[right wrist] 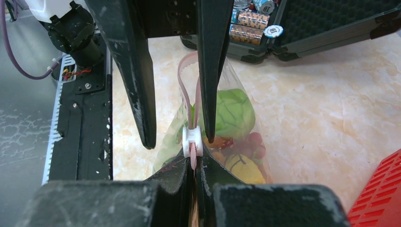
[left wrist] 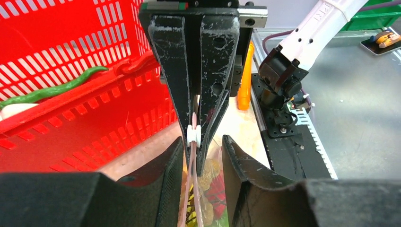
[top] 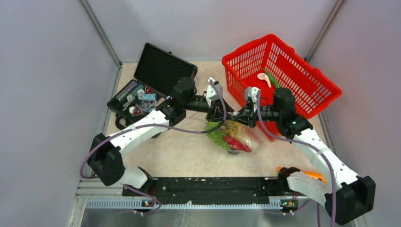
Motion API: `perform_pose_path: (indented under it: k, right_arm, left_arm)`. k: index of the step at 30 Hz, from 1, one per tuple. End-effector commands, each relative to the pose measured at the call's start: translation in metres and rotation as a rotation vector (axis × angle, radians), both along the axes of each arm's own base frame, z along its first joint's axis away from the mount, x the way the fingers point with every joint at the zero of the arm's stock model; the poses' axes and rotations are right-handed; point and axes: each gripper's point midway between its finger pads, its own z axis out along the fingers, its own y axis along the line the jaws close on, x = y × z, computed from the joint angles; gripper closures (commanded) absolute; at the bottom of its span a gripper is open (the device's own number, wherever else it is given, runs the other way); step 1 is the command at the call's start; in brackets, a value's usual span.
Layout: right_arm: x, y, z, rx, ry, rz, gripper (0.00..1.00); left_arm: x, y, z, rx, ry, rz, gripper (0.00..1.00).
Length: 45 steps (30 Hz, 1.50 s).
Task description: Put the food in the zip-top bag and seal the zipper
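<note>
The clear zip-top bag [top: 246,135] lies mid-table, held up by its mouth edge, with the food inside: a leafy green vegetable [top: 217,137], a red piece [top: 236,144] and a yellow bunch [top: 231,126]. My right gripper [right wrist: 194,158] is shut on the pink zipper strip [right wrist: 184,80], right behind the white slider [right wrist: 192,139]. My left gripper [left wrist: 202,142] is open, its fingers [left wrist: 161,189] straddling the strip [left wrist: 191,189] without pinching it. The slider [left wrist: 193,135] sits between the two grippers. In the top view the left gripper [top: 218,113] and the right gripper [top: 239,116] meet tip to tip above the bag.
A red basket [top: 326,87] stands at the back right, close behind the grippers, with a green bean and a white item inside. An open black case [top: 161,71] with chips is at the back left. An orange tool [top: 307,174] lies near the right arm's base.
</note>
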Motion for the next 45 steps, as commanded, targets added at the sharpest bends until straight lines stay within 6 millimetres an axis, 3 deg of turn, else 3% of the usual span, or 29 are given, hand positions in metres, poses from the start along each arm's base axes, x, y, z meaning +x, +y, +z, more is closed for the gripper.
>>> perform_pose_path:
  k: [1,17,19,24,35,45]
  right_arm:
    - [-0.004,0.003,0.009,0.016,-0.046,0.031,1.00]
    - [-0.003,0.002,0.003,0.001,-0.032,0.017,1.00]
    - [-0.003,0.002,0.003,0.002,-0.032,0.020,1.00]
    - [-0.002,0.002,0.004,0.004,-0.032,0.016,1.00]
    - [-0.003,0.001,0.010,0.019,-0.060,0.009,1.00]
    - [-0.004,0.001,0.012,0.030,-0.072,0.008,1.00]
  left_arm:
    - [-0.002,-0.007,0.012,-0.017,-0.017,-0.027,0.64]
    - [0.004,-0.013,0.014,-0.034,-0.010,0.009,0.71]
    - [0.005,-0.013,0.015,-0.037,-0.015,0.020,0.75]
    - [0.004,-0.012,0.016,-0.044,-0.019,0.020,0.99]
    - [0.009,-0.002,-0.019,0.079,-0.035,0.067,1.00]
    - [0.010,0.012,-0.040,0.163,-0.047,0.116,1.00]
